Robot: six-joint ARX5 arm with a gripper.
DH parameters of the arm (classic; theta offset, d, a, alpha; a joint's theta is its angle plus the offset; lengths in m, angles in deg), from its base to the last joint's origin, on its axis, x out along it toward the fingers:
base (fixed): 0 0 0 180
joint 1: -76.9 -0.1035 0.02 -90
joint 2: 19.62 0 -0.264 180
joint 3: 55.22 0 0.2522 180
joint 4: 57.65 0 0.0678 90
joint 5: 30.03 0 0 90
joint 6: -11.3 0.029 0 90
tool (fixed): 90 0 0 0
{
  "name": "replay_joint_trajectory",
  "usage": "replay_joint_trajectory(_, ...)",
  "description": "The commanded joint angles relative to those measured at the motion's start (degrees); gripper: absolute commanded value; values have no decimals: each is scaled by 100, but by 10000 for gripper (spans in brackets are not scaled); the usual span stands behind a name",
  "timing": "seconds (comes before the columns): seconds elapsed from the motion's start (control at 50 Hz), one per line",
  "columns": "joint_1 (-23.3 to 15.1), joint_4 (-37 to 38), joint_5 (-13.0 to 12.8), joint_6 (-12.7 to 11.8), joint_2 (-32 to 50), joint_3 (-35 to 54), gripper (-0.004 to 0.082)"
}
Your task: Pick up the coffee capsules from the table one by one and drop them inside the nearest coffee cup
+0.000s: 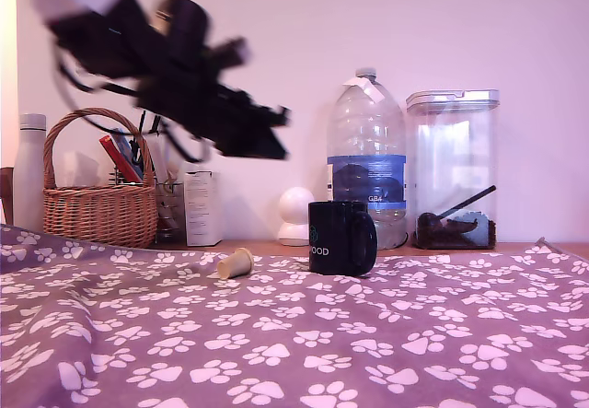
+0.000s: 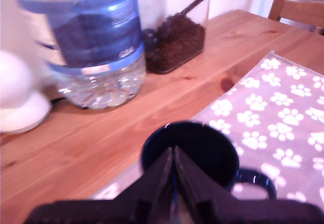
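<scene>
Beige capsule [image 1: 236, 263] lying on table [image 1: 276, 353] | fingers [image 2: 167, 183] pressed together above mug [image 2: 190, 150] | arm [image 1: 175, 67] motion-blurred

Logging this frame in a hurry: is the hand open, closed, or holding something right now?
Hand: fingers pressed together above the black mug, so closed; no capsule is pinched between them.
</scene>
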Motion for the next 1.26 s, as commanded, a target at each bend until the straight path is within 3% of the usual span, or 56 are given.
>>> replay_joint_trajectory(0.0,-70,101,-7,-35,153,411,-20)
replay_joint_trajectory(0.34,-243,273,-111,-31,833,1609,-20)
replay_joint_trajectory(0.5,-243,490,-341,-39,949,2131,-20)
replay_joint_trajectory(0.82,-271,1051,-411,-343,1196,3093,-20)
replay_joint_trajectory(1.24,-269,1353,-501,-468,1344,3453,-20)
